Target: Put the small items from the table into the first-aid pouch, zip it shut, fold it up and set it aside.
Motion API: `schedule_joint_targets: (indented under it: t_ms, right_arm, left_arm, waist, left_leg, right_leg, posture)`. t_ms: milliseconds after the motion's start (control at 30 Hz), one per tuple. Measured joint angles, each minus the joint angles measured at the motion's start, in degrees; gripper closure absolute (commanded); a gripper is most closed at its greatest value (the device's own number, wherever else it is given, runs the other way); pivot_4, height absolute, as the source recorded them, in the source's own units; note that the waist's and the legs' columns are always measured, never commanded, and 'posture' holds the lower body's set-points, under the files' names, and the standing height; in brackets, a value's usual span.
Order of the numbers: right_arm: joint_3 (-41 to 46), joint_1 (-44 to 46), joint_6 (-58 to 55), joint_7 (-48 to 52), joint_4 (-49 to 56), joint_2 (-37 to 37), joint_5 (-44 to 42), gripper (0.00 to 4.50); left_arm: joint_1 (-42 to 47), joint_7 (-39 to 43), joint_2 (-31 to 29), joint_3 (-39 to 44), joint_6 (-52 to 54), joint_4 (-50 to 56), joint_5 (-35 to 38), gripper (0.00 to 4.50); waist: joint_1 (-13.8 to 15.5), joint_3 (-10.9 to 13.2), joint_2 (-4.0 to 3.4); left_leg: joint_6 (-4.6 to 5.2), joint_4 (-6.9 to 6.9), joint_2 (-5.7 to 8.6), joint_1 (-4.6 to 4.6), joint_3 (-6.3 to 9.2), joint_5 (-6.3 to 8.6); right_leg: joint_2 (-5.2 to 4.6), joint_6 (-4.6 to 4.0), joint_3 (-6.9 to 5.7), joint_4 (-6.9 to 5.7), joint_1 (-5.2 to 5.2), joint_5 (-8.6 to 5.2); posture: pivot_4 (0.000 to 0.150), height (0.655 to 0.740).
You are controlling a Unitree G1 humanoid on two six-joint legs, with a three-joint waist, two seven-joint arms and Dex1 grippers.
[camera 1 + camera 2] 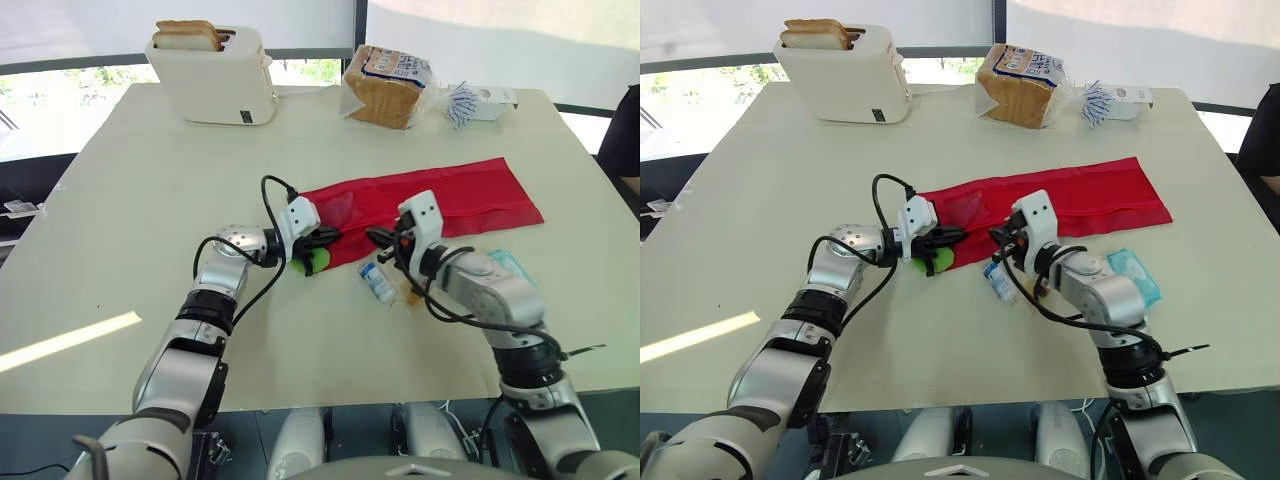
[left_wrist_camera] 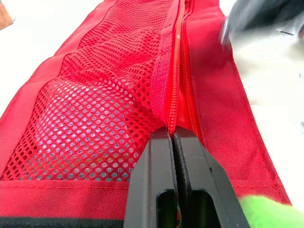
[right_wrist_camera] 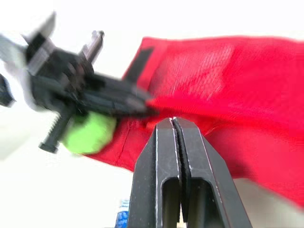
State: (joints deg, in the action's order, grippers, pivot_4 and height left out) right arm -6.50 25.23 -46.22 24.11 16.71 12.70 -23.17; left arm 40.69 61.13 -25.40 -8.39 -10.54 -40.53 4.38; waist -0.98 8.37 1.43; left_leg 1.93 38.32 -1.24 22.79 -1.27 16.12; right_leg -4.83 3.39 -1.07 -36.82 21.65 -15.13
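Tight squeeze at the near-left end of the long red fabric pouch (image 1: 440, 205): left gripper (image 1: 330, 237) and right gripper (image 1: 378, 238) nearly tip to tip. Crowding them, a green roll (image 1: 316, 261) and a small white-and-blue bottle (image 1: 378, 282). The cream table (image 1: 130, 200) lies open leftward.

Head stereo above, wrists near pouch (image 1: 450, 195)

Silver arms (image 1: 482, 285) bear black cables (image 1: 266, 205), white wrist housings (image 1: 420, 213) and, seemingly, slotted black gripper fingers (image 2: 152, 190).
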Motion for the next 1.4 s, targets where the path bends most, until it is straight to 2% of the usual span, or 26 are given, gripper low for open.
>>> schedule_joint_targets:
  t_ms: [167, 200, 267, 367, 433, 500, 767, 1033, 1133, 1167, 1200, 1267, 1300, 1367, 1400]
  right_arm:
    - [4.28, -8.6, 3.62, 5.53, 9.9, 6.61, -3.32, 4.46]
    - [5.6, -10.91, 3.93, 6.74, 11.78, 7.52, -4.96, 3.94]
    - [8.82, -13.92, 3.93, 8.73, 15.77, 8.61, -9.52, 3.31]
    - [12.79, -17.2, 4.65, 9.94, 21.09, 11.26, -13.31, 1.8]
    - [14.33, -19.26, 5.75, 10.98, 22.09, 13.0, -13.68, 1.13]
    - [15.87, -22.89, 7.42, 13.4, 23.01, 16.24, -14.0, 0.12]
    - [22.78, -30.24, 11.91, 20.83, 23.14, 23.46, -16.56, 0.05]
    - [37.25, -44.19, 15.46, 28.26, 21.34, 27.94, -19.03, 0.05]
    - [41.82, -45.9, 15.81, 29.62, 21.24, 28.63, -20.74, 0.05]
    - [44.66, -46.84, 15.76, 29.91, 20.81, 28.85, -22.24, 0.0]
    - [45.12, -46.92, 15.76, 29.94, 20.71, 28.86, -22.41, 0.0]
    - [46.38, -47.42, 15.75, 29.91, 20.59, 28.81, -23.84, 0.0]
    - [46.38, -47.44, 15.75, 29.91, 20.59, 28.79, -23.9, 0.0]
    - [46.03, -47.24, 15.79, 29.62, 20.8, 28.72, -24.39, 0.0]
    - [45.78, -47.07, 15.79, 29.35, 20.83, 28.73, -24.51, 0.0]
  left_arm:
    - [1.48, 1.63, -4.26, 0.08, -4.34, -4.71, -0.69, 4.5]
    - [2.17, 2.11, -5.44, -0.02, -5.82, -6.53, -1.22, 4.5]
    - [3.84, 2.65, -8.39, -0.07, -8.88, -10.61, -2.64, 4.5]
    - [6.68, 2.46, -11.32, -0.32, -12.6, -16.47, -5.12, 4.5]
    - [8.01, 1.97, -12.14, -0.42, -13.74, -19.02, -6.14, 4.5]
    - [9.71, 0.96, -12.88, -0.52, -14.89, -22.16, -7.47, 4.5]
    - [14.28, -2.78, -14.42, -0.67, -15.45, -29.75, -11.58, 4.5]
    - [14.92, -2.4, -14.75, -0.52, -15.93, -30.97, -12.69, 4.5]
    - [14.91, -2.15, -14.72, -0.49, -15.95, -30.97, -12.7, 4.5]
    - [14.91, -2.09, -14.75, -0.32, -15.95, -31.0, -12.69, 3.9]
    - [14.91, -2.13, -14.76, -0.25, -15.95, -31.0, -12.68, 3.7]
    - [14.94, -0.36, -14.85, 0.94, -15.25, -30.98, -12.04, 2.77]
    - [14.94, -0.27, -14.85, 1.02, -15.21, -30.98, -12.01, 2.64]
    - [15.31, 2.02, -14.94, 1.7, -14.18, -30.98, -11.15, 1.52]
    - [15.42, 2.76, -14.98, 1.94, -13.85, -30.98, -10.89, 1.29]
  waist:
    - [-0.08, -0.02, 0.03]
    - [-0.15, -0.02, 0.03]
    - [-0.53, -0.02, 0.03]
    - [-0.5, -0.04, 0.07]
    - [-0.33, -0.05, 0.09]
    - [0.1, -0.05, 0.12]
    - [0.16, -0.06, 0.17]
    - [0.62, -0.07, 0.23]
    - [0.48, -0.07, 0.23]
    - [0.58, -0.07, 0.24]
    - [0.59, -0.08, 0.27]
    - [0.52, -0.09, 0.29]
    - [0.52, -0.09, 0.29]
    - [0.55, -0.09, 0.29]
    - [0.57, -0.09, 0.29]
  left_leg:
    - [0.02, 0.0, -0.01, -0.01, -0.02, 0.01]
    - [0.03, -0.01, -0.02, -0.02, -0.02, 0.02]
    - [0.03, -0.01, -0.07, -0.07, -0.02, 0.02]
    - [0.04, -0.01, -0.08, -0.07, 0.01, 0.03]
    - [0.04, 0.0, -0.07, -0.05, 0.01, 0.03]
    - [0.05, 0.0, -0.06, -0.03, 0.01, 0.03]
    - [0.05, 0.02, -0.07, -0.04, 0.01, 0.03]
    - [0.05, 0.03, -0.04, -0.02, -0.01, 0.03]
    - [0.05, 0.03, -0.04, -0.02, 0.0, 0.03]
    - [0.05, 0.02, -0.04, -0.02, 0.01, 0.03]
    - [0.05, 0.02, -0.04, -0.02, 0.01, 0.03]
    - [0.05, 0.02, -0.04, -0.03, 0.0, 0.03]
    - [0.05, 0.02, -0.04, -0.03, 0.0, 0.03]
    - [0.05, 0.03, -0.04, -0.02, 0.0, 0.03]
    - [0.05, 0.03, -0.04, -0.02, 0.0, 0.03]
  right_leg:
    - [0.01, 0.0, 0.01, 0.02, -0.01, 0.0]
    - [0.03, 0.0, 0.01, 0.02, -0.01, 0.0]
    - [0.09, 0.0, 0.04, -0.01, -0.01, 0.0]
    - [0.12, 0.01, 0.02, -0.01, -0.02, -0.01]
    - [0.1, 0.01, 0.02, 0.0, -0.03, -0.01]
    - [0.1, 0.01, 0.02, 0.02, -0.03, -0.01]
    - [0.1, 0.02, 0.02, 0.0, -0.04, -0.01]
    - [0.05, 0.02, 0.0, 0.02, -0.06, -0.01]
    - [0.05, 0.03, 0.0, 0.02, -0.06, -0.01]
    - [0.05, 0.03, 0.0, 0.03, -0.07, -0.01]
    - [0.05, 0.03, -0.01, 0.03, -0.07, -0.01]
    - [0.05, 0.03, 0.0, 0.03, -0.08, -0.01]
    - [0.05, 0.03, 0.0, 0.03, -0.07, -0.01]
    - [0.04, 0.03, 0.0, 0.03, -0.08, -0.01]
    - [0.04, 0.03, 0.0, 0.03, -0.08, -0.01]
  posture:
    - [0.15, 0.74]
    - [0.15, 0.74]
    - [0.15, 0.74]
    - [0.15, 0.74]
    - [0.15, 0.74]
    - [0.15, 0.74]
    - [0.15, 0.74]
    - [0.15, 0.74]
    - [0.15, 0.74]
    - [0.15, 0.74]
    - [0.15, 0.74]
    - [0.15, 0.74]
    - [0.15, 0.74]
    - [0.15, 0.74]
    - [0.15, 0.74]
